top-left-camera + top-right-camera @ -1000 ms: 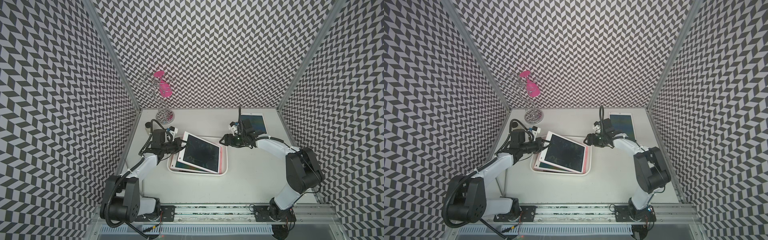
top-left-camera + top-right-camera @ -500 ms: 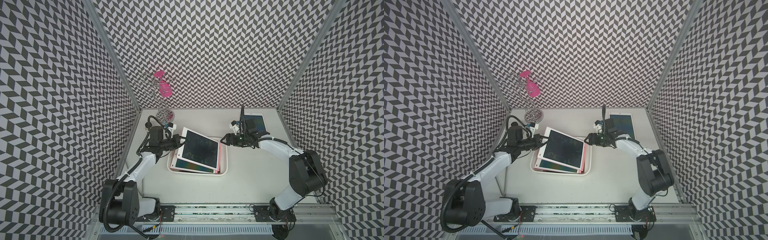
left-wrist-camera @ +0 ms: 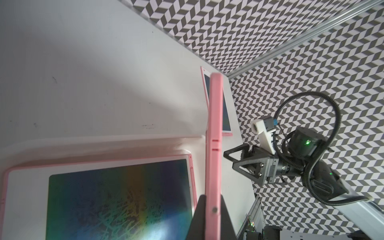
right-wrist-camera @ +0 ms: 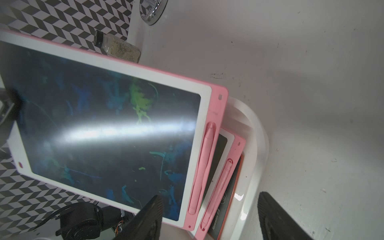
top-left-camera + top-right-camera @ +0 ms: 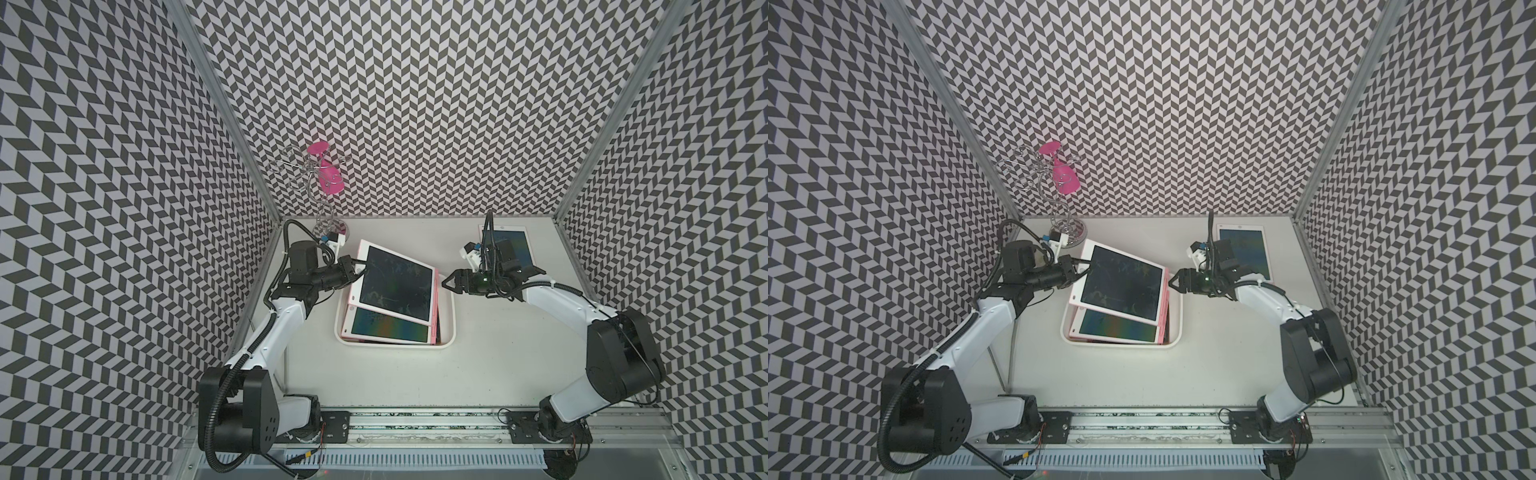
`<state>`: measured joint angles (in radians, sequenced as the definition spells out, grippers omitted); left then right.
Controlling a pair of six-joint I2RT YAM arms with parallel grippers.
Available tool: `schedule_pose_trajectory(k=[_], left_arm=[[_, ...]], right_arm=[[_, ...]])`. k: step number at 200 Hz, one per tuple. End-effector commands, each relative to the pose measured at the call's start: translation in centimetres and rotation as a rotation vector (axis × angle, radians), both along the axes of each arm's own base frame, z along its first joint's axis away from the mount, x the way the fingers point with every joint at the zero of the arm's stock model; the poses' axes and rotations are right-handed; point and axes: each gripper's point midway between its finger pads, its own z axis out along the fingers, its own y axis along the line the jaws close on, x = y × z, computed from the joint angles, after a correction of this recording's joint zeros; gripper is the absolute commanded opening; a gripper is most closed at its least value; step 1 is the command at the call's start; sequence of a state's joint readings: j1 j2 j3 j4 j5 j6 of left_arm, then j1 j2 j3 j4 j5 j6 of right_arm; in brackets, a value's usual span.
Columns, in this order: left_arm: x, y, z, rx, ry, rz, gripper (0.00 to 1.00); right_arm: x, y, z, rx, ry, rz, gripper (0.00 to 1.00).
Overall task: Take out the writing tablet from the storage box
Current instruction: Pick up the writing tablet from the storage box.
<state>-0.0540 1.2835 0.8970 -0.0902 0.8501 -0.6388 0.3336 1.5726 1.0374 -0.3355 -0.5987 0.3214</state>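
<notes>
Sideways, left pincer (image 5: 360, 269) clamping tilted writing tablet (image 5: 395, 286) — right pincer (image 5: 445, 283) gaping, slanted downward.

- The lifted writing tablet (image 5: 395, 286), at the centre of a top view, had a glossy dark screen that caught glare and a smooth pink plastic frame.
- The storage box (image 5: 451, 324) under it was smooth white plastic with a slight sheen.
- The table (image 5: 498, 365) was matt white and lightly scuffed.
- The wire stand (image 5: 328, 224), upper left, was shiny chromed metal.
</notes>
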Motion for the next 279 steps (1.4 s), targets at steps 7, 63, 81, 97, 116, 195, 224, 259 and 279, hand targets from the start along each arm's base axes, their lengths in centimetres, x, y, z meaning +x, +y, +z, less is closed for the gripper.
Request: schedule_pose_trajectory(k=[7,63,81,97,116,195,224,259,279], left_arm=[[-0.1,-0.6,4.6,-0.07,-0.103,-0.051,0.0],[-0.1,-1.1,4.5,-0.132,-0.093,-0.082,0.0],[0.1,-1.2,4.6,-0.148,-0.094,-0.088,0.0],[0.3,-1.3,4.5,-0.155,-0.092,-0.091,0.0],[0.4,-1.4,4.3,-0.164,-0.088,-0.095,0.0],[0.9,-3.2,3.0,-0.204,-0.059,-0.121,0.0],[1.1,-3.4,2.1,-0.218,-0.037,-0.127,0.0],[1.4,-3.5,0.8,-0.213,-0.011,-0.13,0.0],[1.9,-3.5,-0.1,-0.207,0.006,-0.126,0.0]], right_arm=[[-0.3,0.7,2.4,0.123,-0.065,0.048,0.72],[-1.3,1.1,3.4,0.25,-0.05,0.099,0.72],[-1.3,1.1,3.5,0.266,-0.045,0.099,0.72],[-1.4,1.1,3.5,0.278,-0.042,0.108,0.72],[-1.3,1.3,3.6,0.295,-0.038,0.113,0.72],[-0.8,2.0,4.3,0.347,-0.039,0.135,0.68],[-0.8,2.2,5.0,0.376,-0.045,0.149,0.65],[-1.1,2.4,5.7,0.4,-0.059,0.167,0.56],[-1.1,2.4,5.8,0.41,-0.062,0.173,0.5]])
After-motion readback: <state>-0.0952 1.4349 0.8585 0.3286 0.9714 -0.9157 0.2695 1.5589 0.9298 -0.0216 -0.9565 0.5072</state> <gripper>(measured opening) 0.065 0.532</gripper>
